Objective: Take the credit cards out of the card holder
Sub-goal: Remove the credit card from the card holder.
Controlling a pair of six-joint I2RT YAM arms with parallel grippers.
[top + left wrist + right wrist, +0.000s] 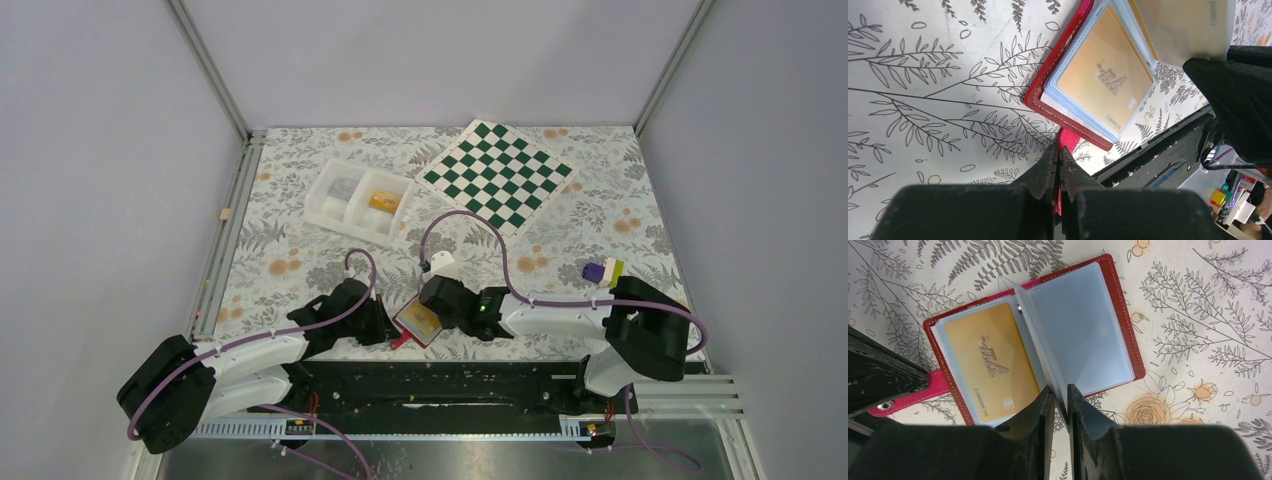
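Note:
The red card holder (418, 322) lies open at the near table edge, its pale blue sleeves facing up (1083, 325). An orange-yellow credit card (985, 367) marked VIP sits in the left sleeve (1103, 80). My left gripper (1058, 150) is shut on the holder's small red tab (1068, 138). My right gripper (1061, 399) is closing on one clear sleeve page (1040, 345), which stands up edge-on between its fingers. In the left wrist view that raised page (1183, 25) looks beige, as if another card sits inside it.
A white two-compartment tray (312, 208) stands behind the arms, with something orange-yellow (383, 200) in its right compartment. A green chessboard (497, 175) lies at the back. A small purple and green object (603, 270) sits at the right. The black rail (450, 380) runs just in front of the holder.

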